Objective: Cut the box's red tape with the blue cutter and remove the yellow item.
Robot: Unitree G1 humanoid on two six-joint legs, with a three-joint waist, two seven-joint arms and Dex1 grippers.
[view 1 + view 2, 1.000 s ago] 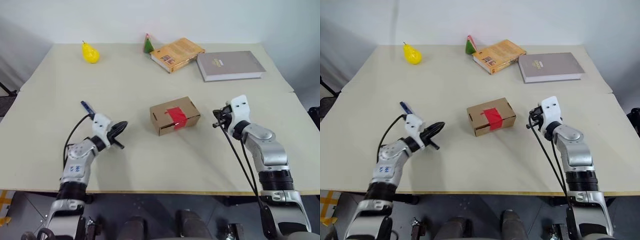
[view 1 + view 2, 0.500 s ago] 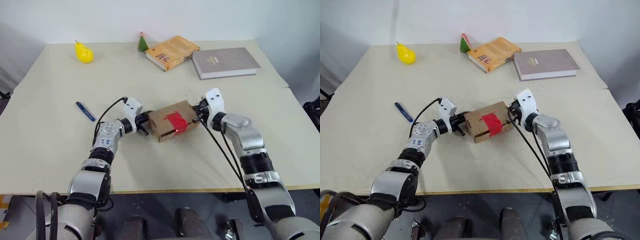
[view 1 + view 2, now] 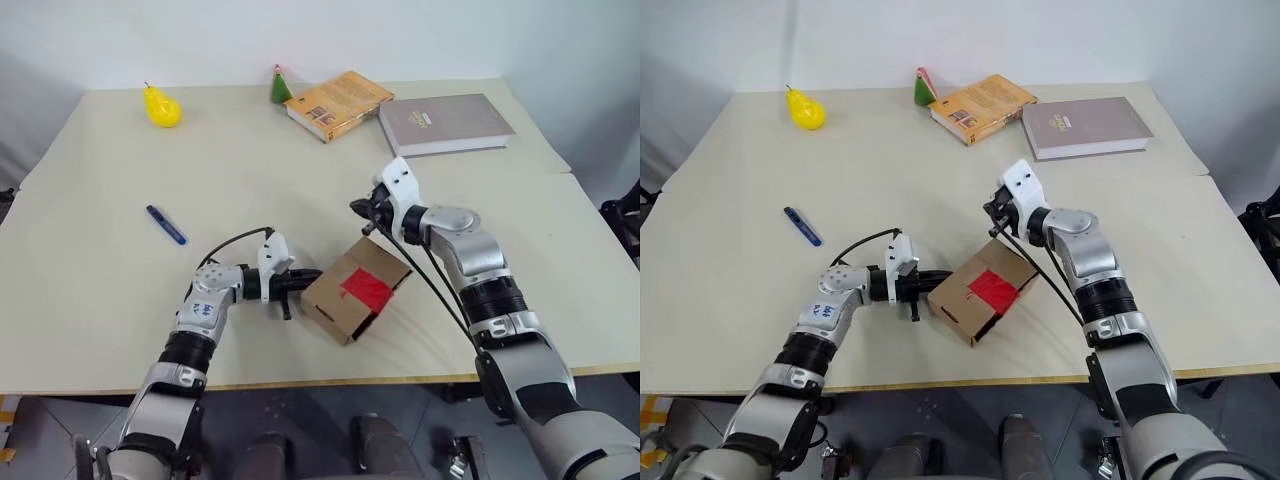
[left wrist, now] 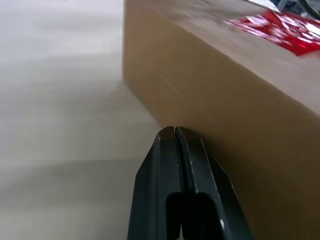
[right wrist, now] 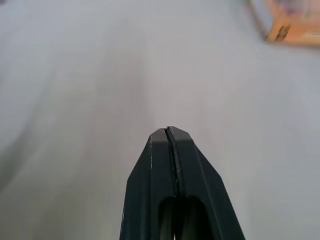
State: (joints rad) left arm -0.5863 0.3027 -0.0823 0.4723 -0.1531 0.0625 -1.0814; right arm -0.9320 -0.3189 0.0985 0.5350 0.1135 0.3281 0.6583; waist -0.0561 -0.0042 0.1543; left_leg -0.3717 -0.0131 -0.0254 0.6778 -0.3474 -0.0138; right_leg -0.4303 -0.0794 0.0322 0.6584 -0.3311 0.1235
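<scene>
1. Red tape [image 3: 366, 287] lies uncut across the box [image 3: 355, 301], which sits near the table's front edge.
2. The blue cutter [image 3: 166, 224] lies untouched, well apart to the left.
3. Left gripper [image 3: 308, 277], fingers pressed together, touches the box's side; right gripper [image 3: 358, 208], likewise closed and empty, hovers above.
4. Cutting and removal are both judged undone.

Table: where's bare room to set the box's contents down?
Free: the wide stretch of beige table between the slim blue cutter, the glossy yellow pear and the brown cardboard box. Also right of the box. Crowded: far edge, with the orange book and grey book.
</scene>
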